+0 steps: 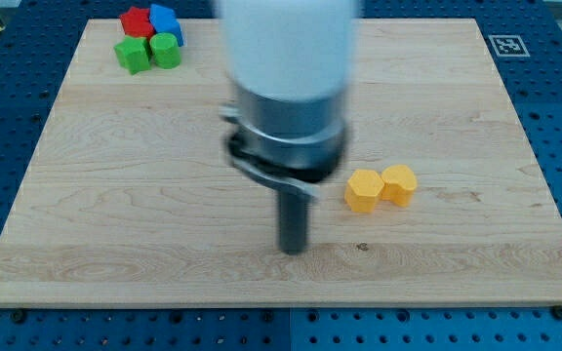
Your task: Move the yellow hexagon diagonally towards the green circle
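Observation:
The yellow hexagon (364,190) lies on the wooden board right of centre, touching a second yellow block (399,183) of rounded, heart-like shape on its right. My tip (292,250) rests on the board to the left of and slightly below the yellow hexagon, apart from it. The green circle (166,50) sits in a cluster at the view's top left, next to a green block (133,55) whose shape I cannot make out.
A red block (136,20) and a blue block (164,19) sit just above the green ones in the top-left cluster. A fiducial marker (504,45) is at the board's top right corner. Blue pegboard surrounds the board.

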Tool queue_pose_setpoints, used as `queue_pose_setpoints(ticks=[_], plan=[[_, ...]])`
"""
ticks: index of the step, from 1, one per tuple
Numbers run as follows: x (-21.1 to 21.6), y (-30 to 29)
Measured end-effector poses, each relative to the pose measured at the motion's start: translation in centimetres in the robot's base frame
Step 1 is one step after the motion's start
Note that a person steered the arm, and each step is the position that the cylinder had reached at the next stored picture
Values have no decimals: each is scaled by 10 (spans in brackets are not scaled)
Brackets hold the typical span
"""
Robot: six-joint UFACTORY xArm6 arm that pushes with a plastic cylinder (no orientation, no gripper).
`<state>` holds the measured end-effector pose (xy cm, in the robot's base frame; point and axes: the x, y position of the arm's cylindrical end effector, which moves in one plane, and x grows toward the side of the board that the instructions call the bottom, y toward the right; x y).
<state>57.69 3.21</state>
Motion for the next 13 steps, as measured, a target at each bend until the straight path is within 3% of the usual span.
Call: queue_pose_setpoints(ticks=[1,3,9,11,13], plan=[[0,78],[-58,82],[-93,-3],[-95,-77],[-129,-142]])
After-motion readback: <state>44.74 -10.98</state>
